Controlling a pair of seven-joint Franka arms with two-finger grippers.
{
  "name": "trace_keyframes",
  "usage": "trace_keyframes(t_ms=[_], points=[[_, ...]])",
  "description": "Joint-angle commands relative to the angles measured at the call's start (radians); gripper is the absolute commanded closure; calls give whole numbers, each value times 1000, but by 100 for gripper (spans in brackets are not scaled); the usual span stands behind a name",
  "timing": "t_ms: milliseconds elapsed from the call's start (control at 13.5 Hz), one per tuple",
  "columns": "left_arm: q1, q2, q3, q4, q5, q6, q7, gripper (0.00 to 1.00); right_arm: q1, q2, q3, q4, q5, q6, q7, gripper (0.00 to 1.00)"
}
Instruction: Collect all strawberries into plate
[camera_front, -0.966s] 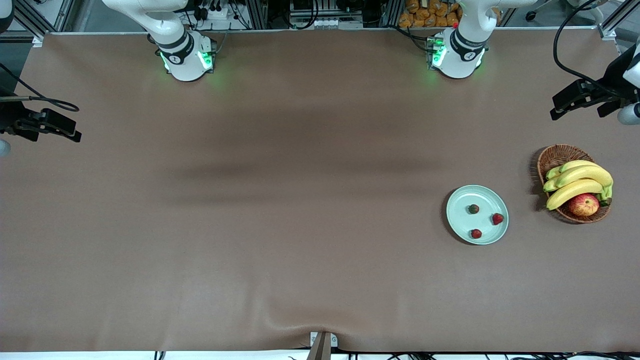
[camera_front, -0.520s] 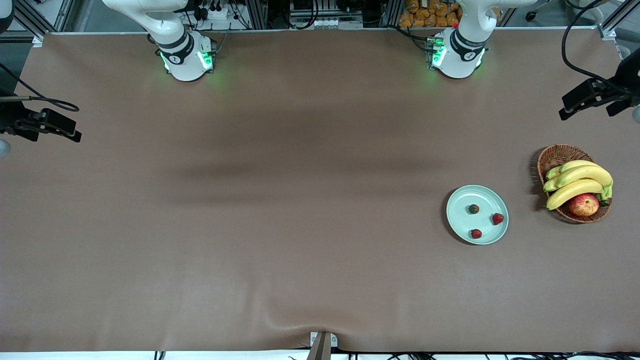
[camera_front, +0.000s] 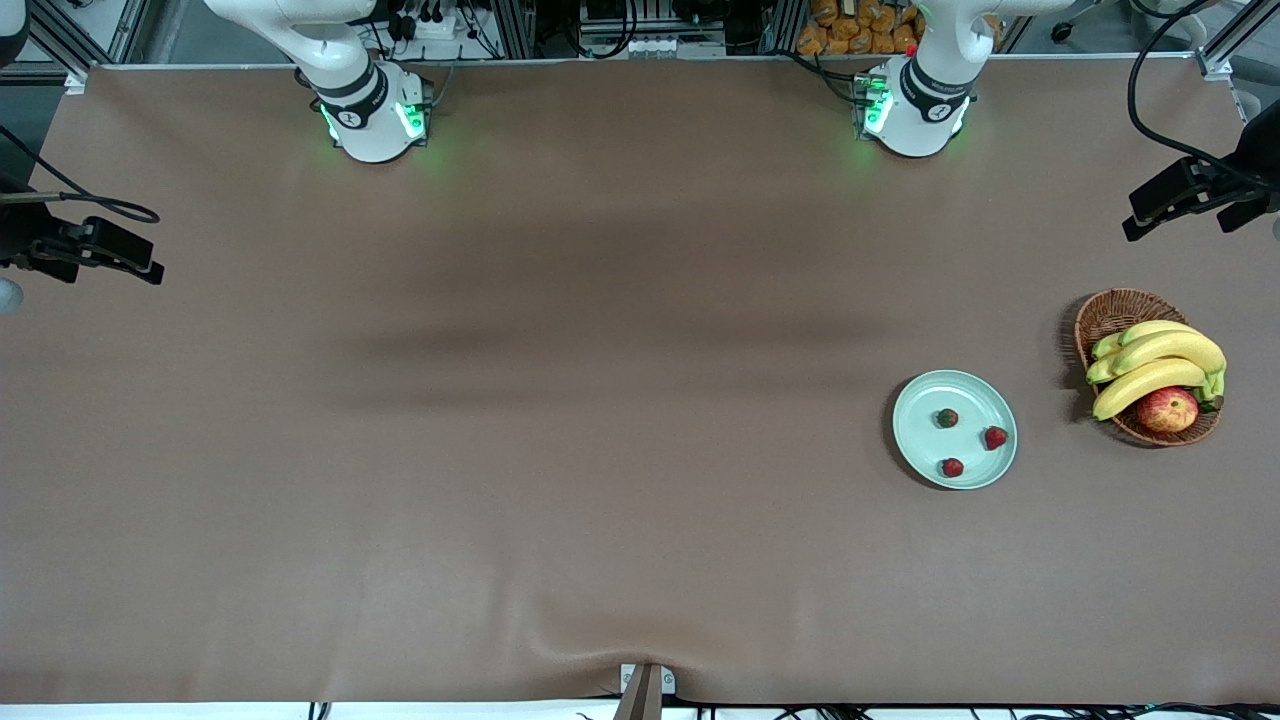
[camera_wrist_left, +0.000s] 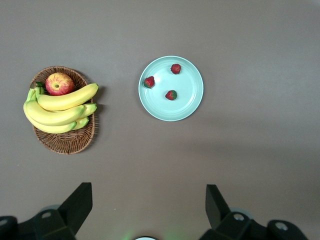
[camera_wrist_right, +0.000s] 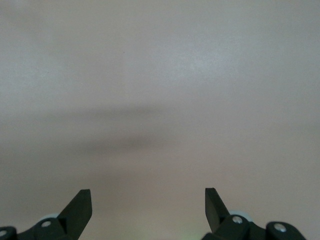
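Observation:
Three small red strawberries (camera_front: 947, 418) (camera_front: 995, 437) (camera_front: 952, 467) lie on the pale mint-green plate (camera_front: 925, 440), toward the left arm's end of the table. The left wrist view shows them from above (camera_wrist_left: 175, 68) (camera_wrist_left: 149, 82) (camera_wrist_left: 171, 95) on the plate (camera_wrist_left: 187, 102). My left gripper (camera_front: 1185, 195) is open and empty, high over the table edge at the left arm's end; its jaws (camera_wrist_left: 149, 197) stand wide apart. My right gripper (camera_front: 100, 250) is open and empty (camera_wrist_right: 148, 197) over the table edge at the right arm's end, where that arm waits.
A brown wicker basket (camera_front: 1115, 310) with bananas (camera_front: 1160, 365) and a red-yellow apple (camera_front: 1167, 409) stands beside the plate, toward the left arm's end. It also shows in the left wrist view (camera_wrist_left: 70, 142). The brown table cloth (camera_front: 600, 400) has a fold at its near edge.
My left gripper has drawn a little farther out toward the left arm's end of the table. The strawberries, the plate and the right arm have not moved.

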Motion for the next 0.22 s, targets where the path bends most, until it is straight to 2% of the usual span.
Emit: trace_keyframes(t_ms=[0,149], points=[[-1,17,0,32,13,-11,-45,0,0,-7,3,-4,2,-6,9,0],[-3,17,0,30,17,-11,-44,0,0,-9,3,-4,2,-6,9,0]])
